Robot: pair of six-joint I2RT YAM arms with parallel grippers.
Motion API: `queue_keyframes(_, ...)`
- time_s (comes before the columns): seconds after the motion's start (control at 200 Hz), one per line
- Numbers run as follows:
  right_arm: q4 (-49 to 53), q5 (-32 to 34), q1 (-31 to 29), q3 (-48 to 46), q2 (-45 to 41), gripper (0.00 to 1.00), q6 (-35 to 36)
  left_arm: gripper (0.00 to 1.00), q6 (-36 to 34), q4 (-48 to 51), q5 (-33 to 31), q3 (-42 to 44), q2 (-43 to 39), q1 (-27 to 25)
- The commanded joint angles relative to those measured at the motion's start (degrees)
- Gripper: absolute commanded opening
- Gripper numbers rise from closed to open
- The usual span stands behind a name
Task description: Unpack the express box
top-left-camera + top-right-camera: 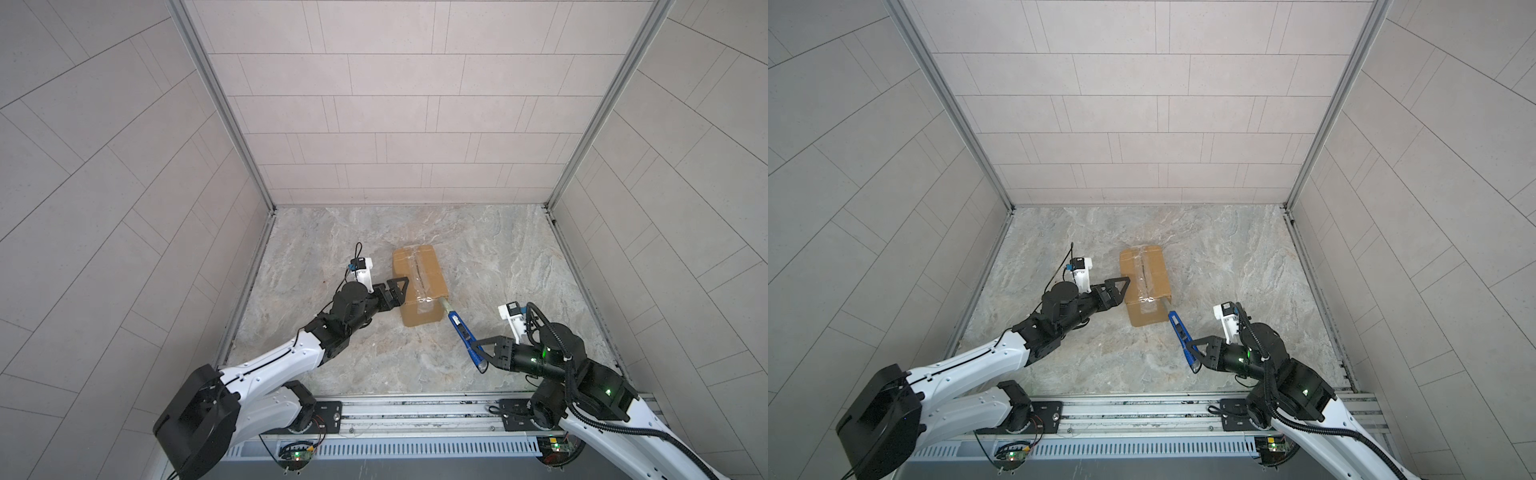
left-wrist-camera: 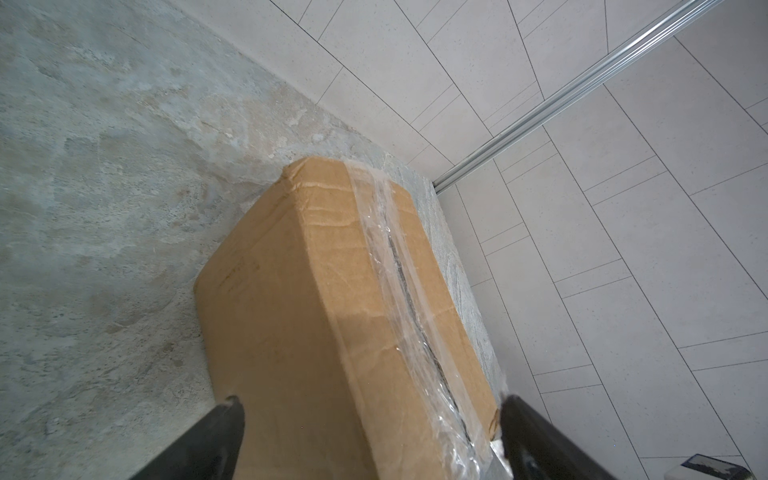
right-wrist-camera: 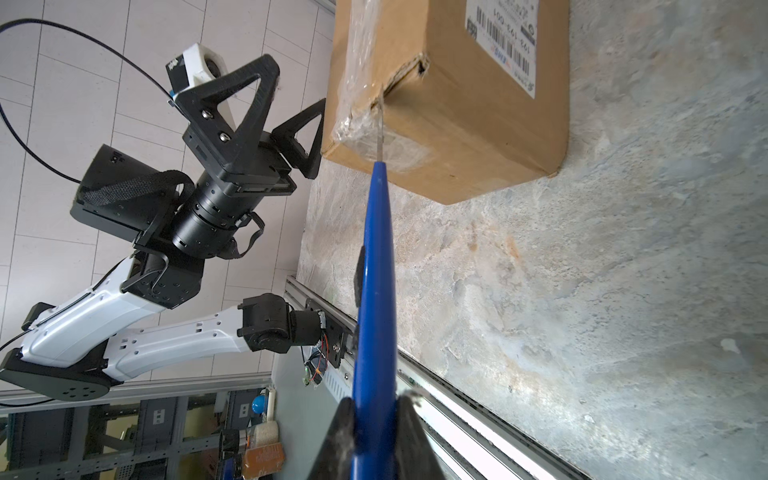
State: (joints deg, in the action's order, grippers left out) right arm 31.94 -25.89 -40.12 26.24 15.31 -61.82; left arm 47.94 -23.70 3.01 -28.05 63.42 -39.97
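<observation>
A grey marbled tabletop (image 1: 519,257) fills the bay, closed in on three sides by pale tiled walls (image 1: 395,104), with aluminium posts (image 1: 227,112) in the back corners. A blue utility knife (image 1: 462,332) hangs slantwise over the near right of the tabletop, its short blade out and pointing away from the front. A metal rail (image 1: 415,409) runs along the front edge, with a slotted strip (image 1: 415,449) below it. The right wrist view shows cluttered shelving (image 3: 124,432) beyond.

The express box (image 1: 419,286) lies mid-table (image 1: 519,270), my left gripper (image 1: 399,291) at its left, my utility knife (image 1: 463,332) touching its near end.
</observation>
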Motion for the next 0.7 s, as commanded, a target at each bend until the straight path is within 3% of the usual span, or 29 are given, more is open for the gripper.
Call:
queue_keyframes(0.0, -1.1, 1.27, -0.15, 0.99, -0.7, 0.0, -0.82, 0.98, -0.51, -1.69, 0.43, -0.34, 0.21, 0.33)
queue_keyframes(0.691, -2.15, 1.52, -0.58, 0.35, -0.69, 0.0, -2.05, 0.98, -0.13, -2.93, 1.11, -0.77, 1.79, 0.39)
